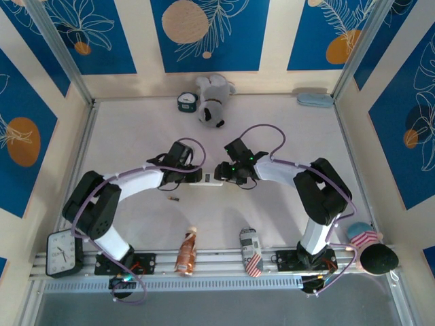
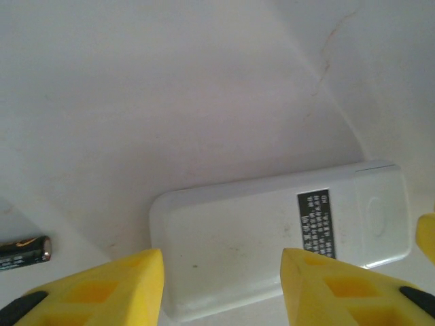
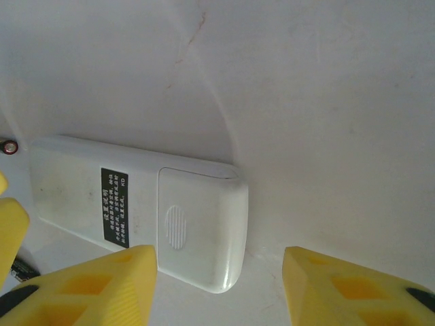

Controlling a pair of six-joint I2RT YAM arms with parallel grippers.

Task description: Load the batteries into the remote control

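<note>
Both arms bend inward, left fingers [image 2: 102,292] and right fingers [image 3: 95,285] spread just above the remote control [image 2: 238,238].

The overhead view is evenly and brightly lit, with little glare. In both wrist views a broad, soft-edged shadow is cast across the pale table [image 2: 204,81], and the yellow fingers [image 2: 102,292] along the bottom edge are fairly sharp.
</note>
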